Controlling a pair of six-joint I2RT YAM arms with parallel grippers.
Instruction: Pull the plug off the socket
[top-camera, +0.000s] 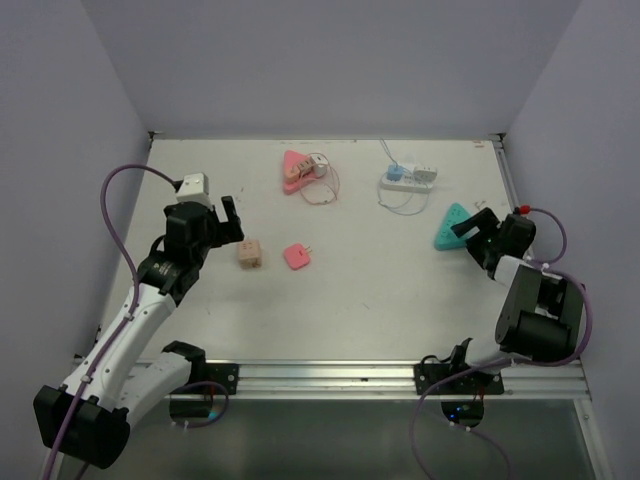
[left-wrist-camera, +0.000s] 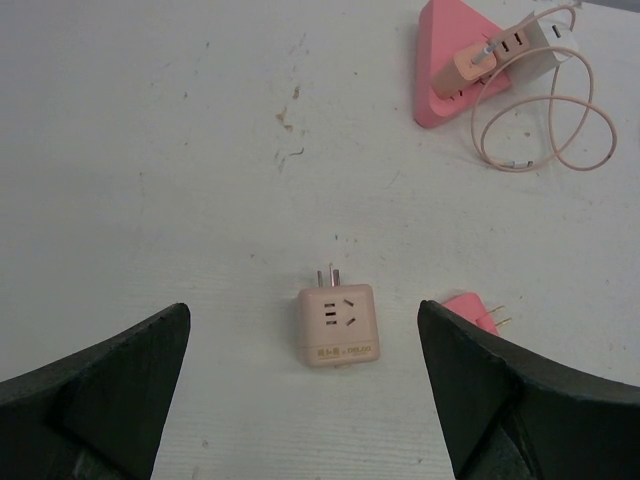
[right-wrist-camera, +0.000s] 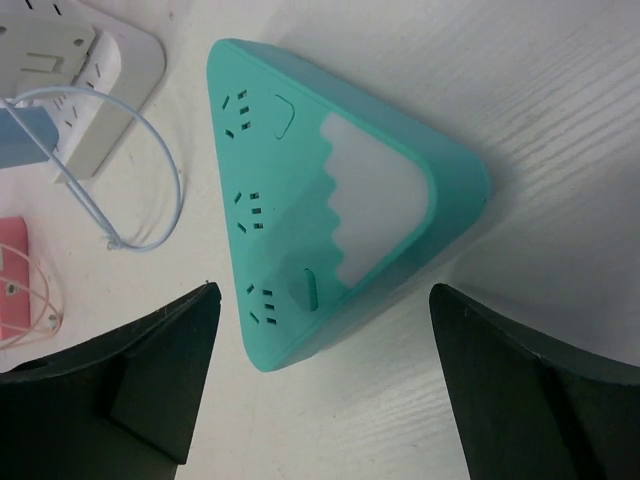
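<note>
We saw the left gripper (left-wrist-camera: 303, 325) and right gripper (right-wrist-camera: 325, 300) both spread wide, the beige plug (left-wrist-camera: 466, 68) seated in the far pink socket (left-wrist-camera: 440, 35): light, rigid, probably tight, best pinched across its sides.

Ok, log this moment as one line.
left tool: open, facing beige adapter | right tool: open, facing teal socket | pink socket: plugs in | white strip: blue plug in | nothing gripped
</note>
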